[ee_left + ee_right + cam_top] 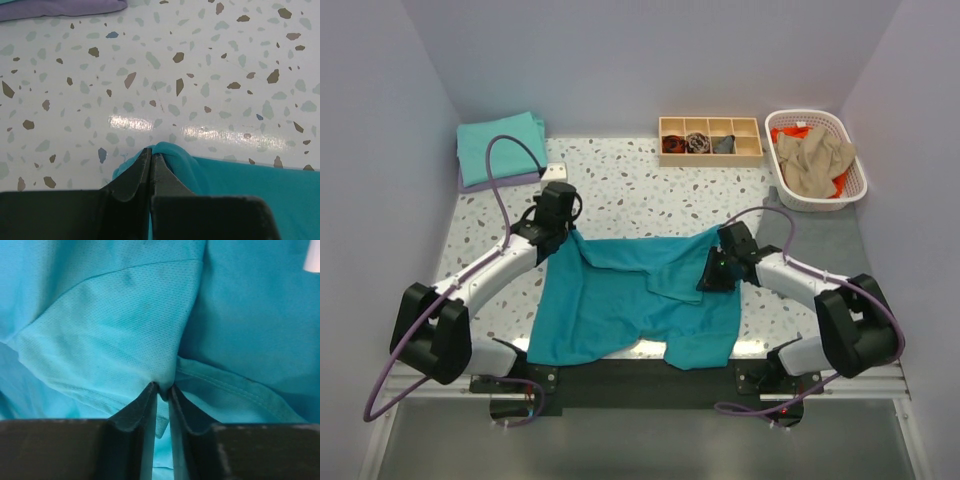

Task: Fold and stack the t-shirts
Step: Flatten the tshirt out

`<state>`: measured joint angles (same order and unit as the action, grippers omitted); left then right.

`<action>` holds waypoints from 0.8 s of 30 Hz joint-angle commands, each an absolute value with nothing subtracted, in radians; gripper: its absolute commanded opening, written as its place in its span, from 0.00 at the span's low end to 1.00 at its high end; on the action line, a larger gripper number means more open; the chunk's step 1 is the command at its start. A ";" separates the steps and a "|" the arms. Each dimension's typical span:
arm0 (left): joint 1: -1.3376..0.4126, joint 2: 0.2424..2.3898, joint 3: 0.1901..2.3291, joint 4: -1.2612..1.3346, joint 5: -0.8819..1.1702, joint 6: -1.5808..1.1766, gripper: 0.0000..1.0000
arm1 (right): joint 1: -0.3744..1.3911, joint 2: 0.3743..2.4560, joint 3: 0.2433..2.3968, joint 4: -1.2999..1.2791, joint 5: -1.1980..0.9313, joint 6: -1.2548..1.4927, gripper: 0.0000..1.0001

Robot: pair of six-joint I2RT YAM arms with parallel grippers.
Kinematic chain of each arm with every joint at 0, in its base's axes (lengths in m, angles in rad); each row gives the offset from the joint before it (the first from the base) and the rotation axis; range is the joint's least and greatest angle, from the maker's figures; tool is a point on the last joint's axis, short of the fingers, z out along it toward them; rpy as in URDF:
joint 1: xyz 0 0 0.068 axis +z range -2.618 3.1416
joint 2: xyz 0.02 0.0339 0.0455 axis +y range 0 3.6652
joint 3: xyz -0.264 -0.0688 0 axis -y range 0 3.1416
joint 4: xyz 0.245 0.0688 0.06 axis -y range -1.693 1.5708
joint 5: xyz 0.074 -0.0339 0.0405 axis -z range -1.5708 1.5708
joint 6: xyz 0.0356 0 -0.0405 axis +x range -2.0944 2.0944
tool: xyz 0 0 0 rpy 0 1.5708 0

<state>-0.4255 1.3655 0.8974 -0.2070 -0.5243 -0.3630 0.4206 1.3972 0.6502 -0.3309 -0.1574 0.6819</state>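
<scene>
A deep teal t-shirt [620, 305] lies partly spread on the table's near half, its front hem hanging over the near edge. My left gripper [563, 236] is at the shirt's far left corner. In the left wrist view the left gripper [151, 153] is shut on a bunched edge of that teal t-shirt [240, 185]. My right gripper [706, 282] is over a folded-in sleeve on the shirt's right side. In the right wrist view the right gripper [164, 389] pinches a small ridge of the teal t-shirt [110, 325] between its tips.
A folded aqua-green t-shirt [498, 145] rests on a lavender t-shirt [60, 7] at the far left corner. A wooden compartment tray [710, 152] stands at the back. A white lattice basket [855, 185] at the far right holds tan [815, 160] and orange shirts.
</scene>
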 commanded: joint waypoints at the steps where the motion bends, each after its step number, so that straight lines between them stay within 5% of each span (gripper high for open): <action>1: -0.420 1.328 0.899 -0.202 -0.534 -0.365 0.00 | 0.422 1.401 0.649 -0.242 -0.218 0.684 0.09; 3: -0.420 1.324 0.899 -0.206 -0.537 -0.365 0.00 | 0.422 1.382 0.647 -0.230 -0.229 0.678 0.00; 24: -0.420 0.930 1.123 -0.601 -0.566 -0.322 0.00 | 0.420 0.733 1.192 -0.617 0.049 0.327 0.00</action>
